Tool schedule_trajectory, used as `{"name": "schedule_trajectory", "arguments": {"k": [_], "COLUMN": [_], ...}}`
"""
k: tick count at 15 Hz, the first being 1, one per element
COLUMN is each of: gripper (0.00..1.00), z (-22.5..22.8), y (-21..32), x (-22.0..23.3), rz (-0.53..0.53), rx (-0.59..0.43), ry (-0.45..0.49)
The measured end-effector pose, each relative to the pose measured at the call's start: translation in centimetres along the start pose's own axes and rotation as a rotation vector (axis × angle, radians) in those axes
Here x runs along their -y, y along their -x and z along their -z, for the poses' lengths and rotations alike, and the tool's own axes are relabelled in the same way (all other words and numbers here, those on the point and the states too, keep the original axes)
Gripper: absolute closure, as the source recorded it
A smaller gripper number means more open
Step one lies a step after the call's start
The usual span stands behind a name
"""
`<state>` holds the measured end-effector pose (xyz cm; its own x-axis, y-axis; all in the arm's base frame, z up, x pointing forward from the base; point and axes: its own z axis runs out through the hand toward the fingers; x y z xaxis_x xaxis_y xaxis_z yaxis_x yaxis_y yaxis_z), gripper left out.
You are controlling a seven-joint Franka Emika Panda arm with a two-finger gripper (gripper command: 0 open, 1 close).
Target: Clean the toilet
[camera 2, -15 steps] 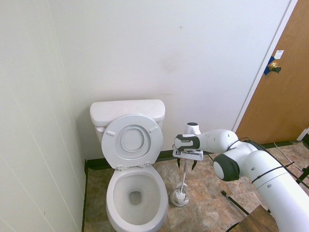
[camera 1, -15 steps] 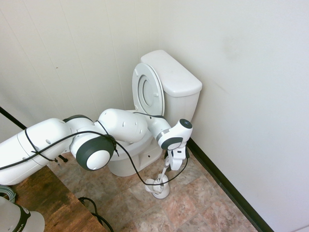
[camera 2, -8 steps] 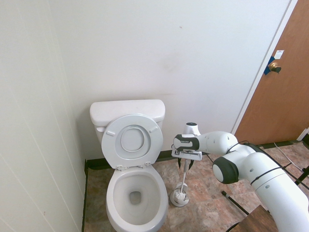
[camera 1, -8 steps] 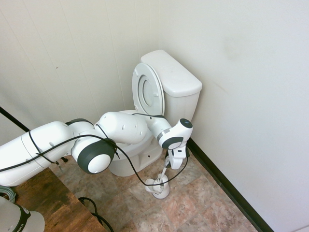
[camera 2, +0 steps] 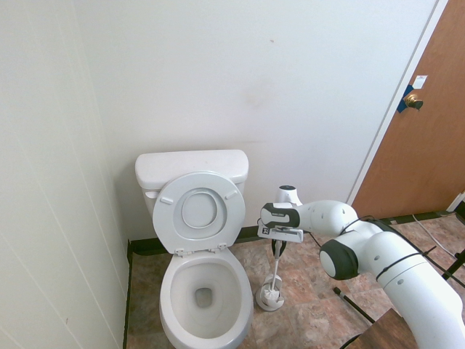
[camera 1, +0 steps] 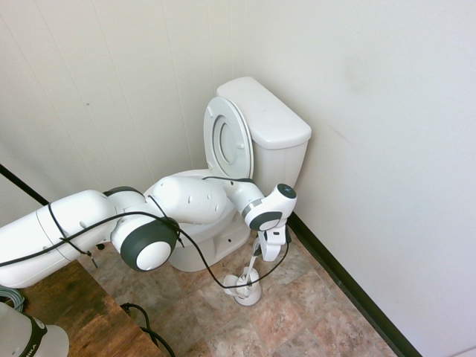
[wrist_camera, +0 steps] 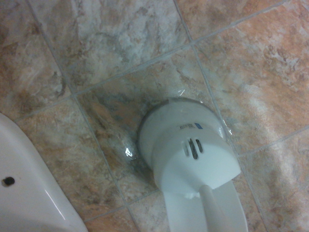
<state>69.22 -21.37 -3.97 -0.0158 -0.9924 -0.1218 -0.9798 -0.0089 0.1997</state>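
Pincer [camera 2: 278, 248] right of centre in the second exterior view, pointing down, fingers closed in on the upper end of the white brush handle [camera 2: 275, 268]. Handle slightly tilted, its lower end in the white brush holder [camera 2: 269, 294], which stands on the floor [camera 2: 305, 313]. In the wrist view the holder shows a round base, slots and a small blue mark; the handle rises from it.

Toilet [camera 2: 207, 291] just left of the holder, lower left to centre of the second exterior view. Seat and lid [camera 2: 199, 211] up, leaning toward the tank [camera 2: 190, 168]; bowl open, small pool of water at the bottom. In the first exterior view the toilet is around the centre, bowl partly hidden by the arm [camera 1: 190, 199]. A corner of white ceramic with a dark hole shows at lower left of the wrist view.

Arm comes in from the left in the first exterior view, from lower right in the second. Floor is mottled brown and grey tile. Wooden surface [camera 1: 82, 312] at lower left of the first exterior view. Brown door [camera 2: 418, 145] with brass knob [camera 2: 413, 102] at upper right of the second, white wall [camera 2: 254, 80] behind the toilet.
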Motion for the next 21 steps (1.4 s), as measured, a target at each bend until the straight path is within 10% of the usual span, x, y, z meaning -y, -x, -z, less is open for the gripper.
{"name": "schedule_trajectory", "arguments": {"k": [21], "gripper": [1.0], "z": [4.1], "y": [3.8], "x": [-7.6], "rz": [0.493], "rx": [-0.034], "ry": [0.093]}}
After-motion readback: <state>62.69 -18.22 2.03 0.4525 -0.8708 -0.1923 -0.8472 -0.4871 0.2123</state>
